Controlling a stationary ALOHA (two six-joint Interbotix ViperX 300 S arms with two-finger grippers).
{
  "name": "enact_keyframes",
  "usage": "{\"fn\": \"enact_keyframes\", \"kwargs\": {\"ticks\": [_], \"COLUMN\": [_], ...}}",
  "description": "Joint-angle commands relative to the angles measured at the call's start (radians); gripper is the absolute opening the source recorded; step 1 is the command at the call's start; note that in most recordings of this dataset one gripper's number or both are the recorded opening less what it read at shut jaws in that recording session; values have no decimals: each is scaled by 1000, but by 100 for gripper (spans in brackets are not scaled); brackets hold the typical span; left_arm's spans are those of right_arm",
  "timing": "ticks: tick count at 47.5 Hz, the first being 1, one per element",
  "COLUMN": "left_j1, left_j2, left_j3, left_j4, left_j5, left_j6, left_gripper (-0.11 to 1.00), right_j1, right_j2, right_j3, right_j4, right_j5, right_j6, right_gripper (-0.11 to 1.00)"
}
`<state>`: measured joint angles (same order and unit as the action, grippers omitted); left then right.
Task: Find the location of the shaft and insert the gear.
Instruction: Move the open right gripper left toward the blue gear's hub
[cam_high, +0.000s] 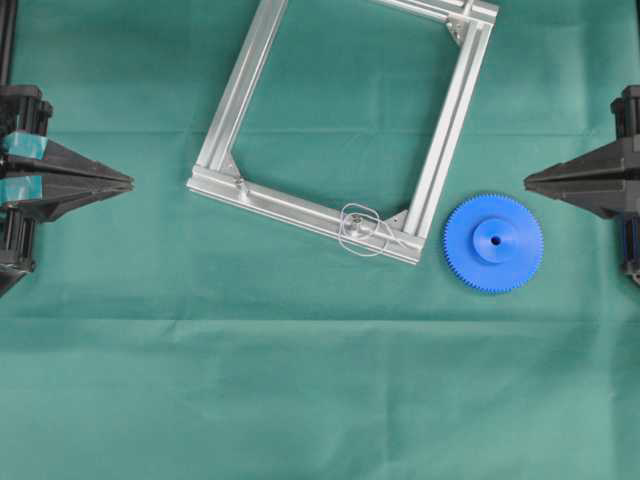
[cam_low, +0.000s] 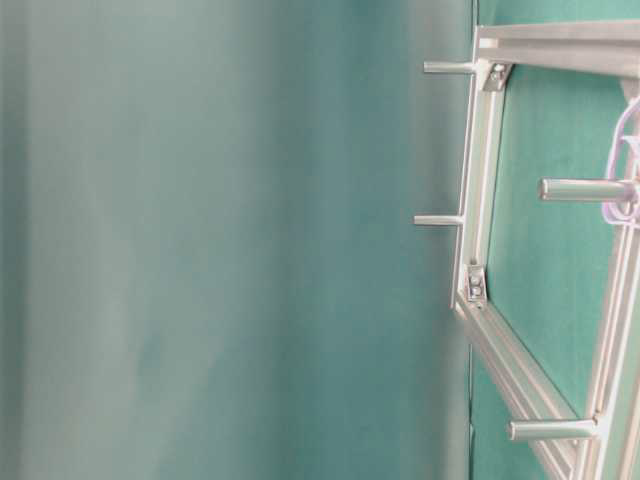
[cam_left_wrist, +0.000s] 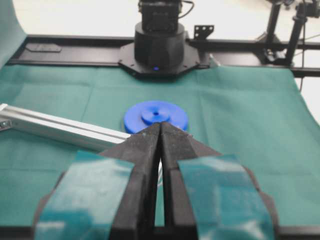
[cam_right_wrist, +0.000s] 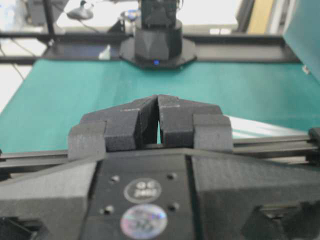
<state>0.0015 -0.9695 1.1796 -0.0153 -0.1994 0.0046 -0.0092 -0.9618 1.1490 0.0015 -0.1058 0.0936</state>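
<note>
Both claws, left and right, pressed together; only overhead shows gear beside shaft.

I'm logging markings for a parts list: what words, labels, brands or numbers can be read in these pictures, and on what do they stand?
None can be read for sure.
Two round stickers on the right tool's black mount: print too blurred to read.
Gear, frame, shaft, cloth: no markings seen.
</note>
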Motion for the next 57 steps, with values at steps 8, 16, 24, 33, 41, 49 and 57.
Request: {"fn": "enact_keyframes", "kwargs": {"ticks": [8, 16, 24, 33, 41, 49, 57], "left_j1": [2, 2, 2, 2, 2, 2, 2], "left_j2": [6, 6, 6, 6, 6, 6, 6], "left_j3": [-28, -29, -29, -29, -29, -29, -29], "left_j4": [-2, -2, -3, -2, -3, -2, -3], "left_j5": [2, 2, 2, 6, 12, 17, 17], "left_j6": [-5, -6, -6, -6, -6, -6, -6], "left_gripper": [0, 0, 0, 0, 0, 0, 0], "right_j1": [-12, -17, -17, -18, -18, -18, -18], "right_j2": [8, 9, 15, 15, 18, 34, 52], "right_j3": [-43, -49, -49, -52, -64, -95, -124], "right_j4": [2, 2, 2, 2, 3, 2, -2], "right_j5": [41, 64, 64, 81, 196, 380, 557], "right_j6": [29, 31, 31, 31, 41, 95, 138], "right_gripper": [13, 62, 92, 91, 91, 91, 91]}}
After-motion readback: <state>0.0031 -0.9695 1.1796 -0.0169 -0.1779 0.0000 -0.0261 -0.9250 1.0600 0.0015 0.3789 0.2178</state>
